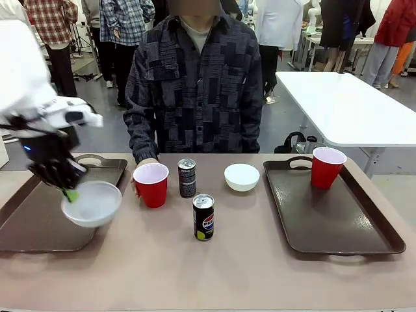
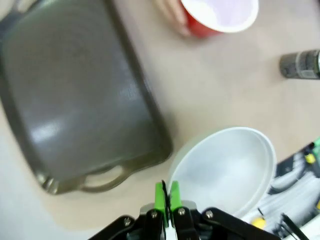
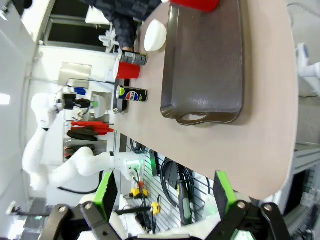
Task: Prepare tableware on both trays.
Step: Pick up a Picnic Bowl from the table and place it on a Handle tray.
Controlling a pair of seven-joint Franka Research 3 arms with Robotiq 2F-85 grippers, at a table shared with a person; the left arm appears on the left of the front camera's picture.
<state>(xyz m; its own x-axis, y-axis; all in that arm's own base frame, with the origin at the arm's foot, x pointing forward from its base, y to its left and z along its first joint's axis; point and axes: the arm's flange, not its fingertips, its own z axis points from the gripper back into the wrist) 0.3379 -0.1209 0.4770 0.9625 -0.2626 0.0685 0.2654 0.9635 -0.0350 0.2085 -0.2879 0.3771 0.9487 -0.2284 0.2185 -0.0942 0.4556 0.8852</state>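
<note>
My left gripper [image 1: 68, 190] is shut on the rim of a white bowl [image 1: 92, 204], which hangs at the right edge of the left tray [image 1: 32, 221]. In the left wrist view the green pads [image 2: 160, 196] pinch the bowl [image 2: 225, 167] beside that tray [image 2: 75, 100]. On the table between the trays stand a red cup [image 1: 151, 184], a dark can [image 1: 186, 177], a Pepsi can [image 1: 203, 216] and a second white bowl [image 1: 242, 177]. The right tray [image 1: 338, 227] holds another red cup [image 1: 327, 167]. My right gripper [image 3: 165, 195] is open, off the table's end beyond its tray [image 3: 207, 65].
A person stands at the far side, one hand [image 1: 134, 185] holding the red cup by the left tray. A white table [image 1: 351, 104] and other people are farther back. Bare tabletop lies in front of the cans.
</note>
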